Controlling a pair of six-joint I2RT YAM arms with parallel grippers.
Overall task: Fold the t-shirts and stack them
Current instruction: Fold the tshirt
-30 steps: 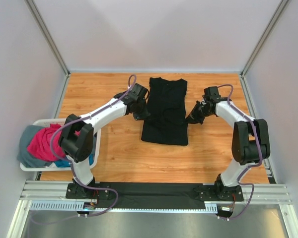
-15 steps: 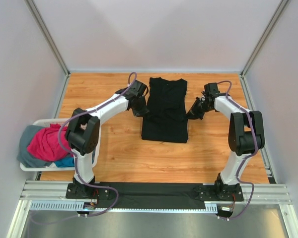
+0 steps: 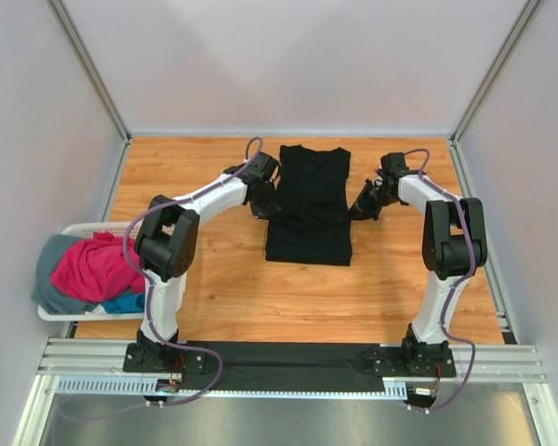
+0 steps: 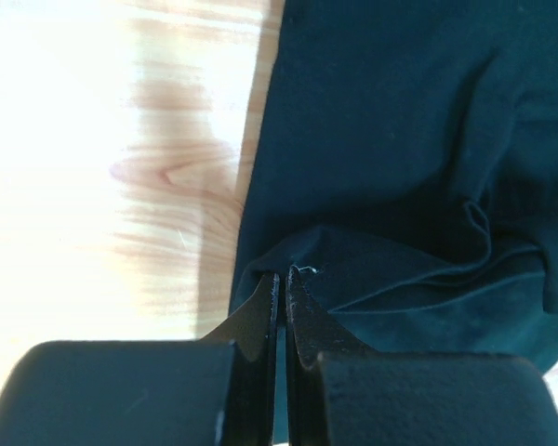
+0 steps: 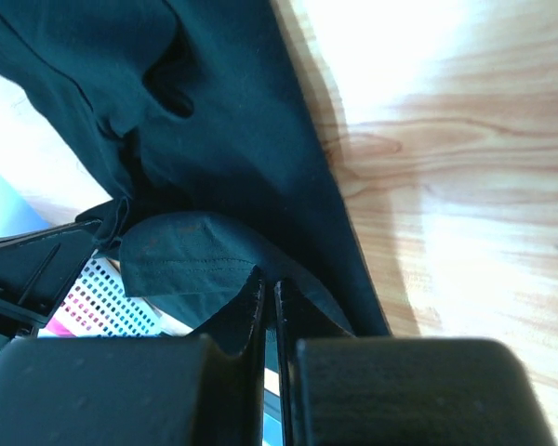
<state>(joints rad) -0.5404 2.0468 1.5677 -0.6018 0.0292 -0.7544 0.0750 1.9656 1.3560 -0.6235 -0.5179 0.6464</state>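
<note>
Both grippers have shifted farther from their bases along the black t-shirt [image 3: 309,206] since the earlier frame. Top view: you see the left gripper [image 3: 263,206] at the shirt's left edge and the right gripper [image 3: 361,209] at its right edge, with the shirt flat between them. The other t-shirts [image 3: 88,269] fill the basket [image 3: 51,311], well left of the left fingers. Left wrist view: the fingers [image 4: 259,314] are closed, pinching a raised fold of black cloth at their tips. Right wrist view: the fingers [image 5: 246,316] likewise clamp a fold of it.
</note>
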